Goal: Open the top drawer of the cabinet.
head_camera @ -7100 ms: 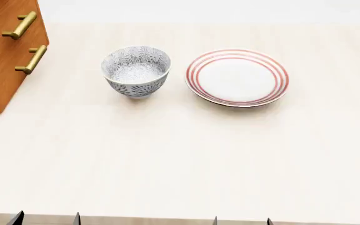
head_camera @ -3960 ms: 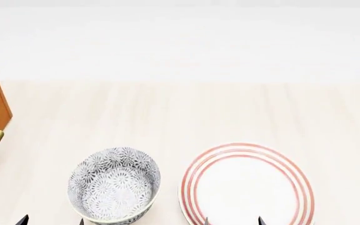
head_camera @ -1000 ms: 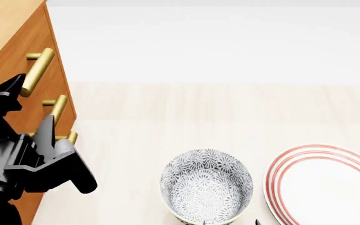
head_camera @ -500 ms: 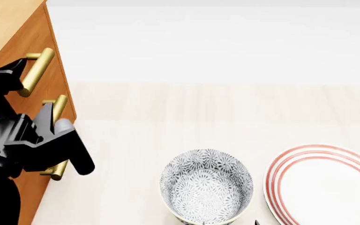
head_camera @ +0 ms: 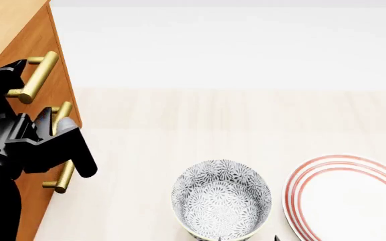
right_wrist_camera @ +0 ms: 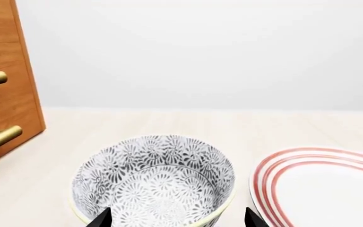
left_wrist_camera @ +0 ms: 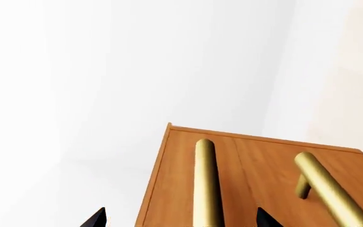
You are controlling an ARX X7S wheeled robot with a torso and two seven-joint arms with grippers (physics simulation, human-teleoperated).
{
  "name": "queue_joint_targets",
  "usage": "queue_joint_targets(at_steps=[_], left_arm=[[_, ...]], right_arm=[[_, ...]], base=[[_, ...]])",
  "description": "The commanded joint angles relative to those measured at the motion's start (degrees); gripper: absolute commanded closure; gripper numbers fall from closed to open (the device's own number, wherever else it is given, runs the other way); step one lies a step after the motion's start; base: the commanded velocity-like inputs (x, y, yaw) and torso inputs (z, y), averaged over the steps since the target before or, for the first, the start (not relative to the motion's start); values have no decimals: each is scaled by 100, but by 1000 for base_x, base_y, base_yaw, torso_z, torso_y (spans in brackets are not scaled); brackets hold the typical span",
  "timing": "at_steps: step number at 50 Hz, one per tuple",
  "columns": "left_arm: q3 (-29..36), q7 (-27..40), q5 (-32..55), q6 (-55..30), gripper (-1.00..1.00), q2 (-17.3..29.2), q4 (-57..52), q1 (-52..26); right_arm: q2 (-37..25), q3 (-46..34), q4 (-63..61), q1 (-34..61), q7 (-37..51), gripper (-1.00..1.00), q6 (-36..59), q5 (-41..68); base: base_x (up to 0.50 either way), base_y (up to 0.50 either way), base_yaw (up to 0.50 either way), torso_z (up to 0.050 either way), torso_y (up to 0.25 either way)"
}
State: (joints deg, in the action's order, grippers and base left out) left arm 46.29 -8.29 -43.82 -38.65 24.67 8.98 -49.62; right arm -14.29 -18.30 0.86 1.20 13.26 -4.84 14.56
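Observation:
The orange-brown cabinet (head_camera: 5, 30) stands at the left of the head view, and its side also shows in the right wrist view (right_wrist_camera: 5, 56). The top drawer (head_camera: 49, 40) looks flush with the front, and its brass handle (head_camera: 40, 73) lies across it. My left gripper (head_camera: 32, 89) is open at that handle. In the left wrist view the handle (left_wrist_camera: 205, 189) runs between the two dark fingertips (left_wrist_camera: 96, 218) of this gripper (left_wrist_camera: 180, 218). My right gripper (right_wrist_camera: 177, 218) is open, in front of the patterned bowl (right_wrist_camera: 153, 182), holding nothing.
Two lower drawers with like brass handles (head_camera: 62, 175) sit under the top one. The patterned bowl (head_camera: 221, 201) and a red-ringed white plate (head_camera: 347, 196) stand on the pale table right of the cabinet. A white wall lies behind.
My left gripper has risen along the cabinet front and closed in on the top handle, which now lies between its fingers. The bowl, plate and right gripper have not moved.

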Motion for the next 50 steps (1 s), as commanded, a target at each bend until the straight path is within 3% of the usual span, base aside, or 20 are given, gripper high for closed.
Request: queue_joint_targets(at_steps=[1, 45, 46, 50], left_arm=[[-131, -134, 37, 51, -100, -158, 308, -110], [-196, 247, 378, 399, -100, -479, 1457, -348], [-208, 274, 380, 394, 100, -488, 1473, -351], [-198, 305, 375, 402, 100, -486, 1480, -324]], right_arm=[[79, 111, -56, 6, -61, -100, 68, -40], [16, -16, 52, 44, -2, -100, 56, 42], [12, -18, 45, 41, 1, -100, 63, 47], [8, -32, 57, 41, 3, -100, 53, 51]], base=[[0, 0, 0, 0, 0], [0, 0, 0, 0, 0], [0, 0, 0, 0, 0], [0, 0, 0, 0, 0]])
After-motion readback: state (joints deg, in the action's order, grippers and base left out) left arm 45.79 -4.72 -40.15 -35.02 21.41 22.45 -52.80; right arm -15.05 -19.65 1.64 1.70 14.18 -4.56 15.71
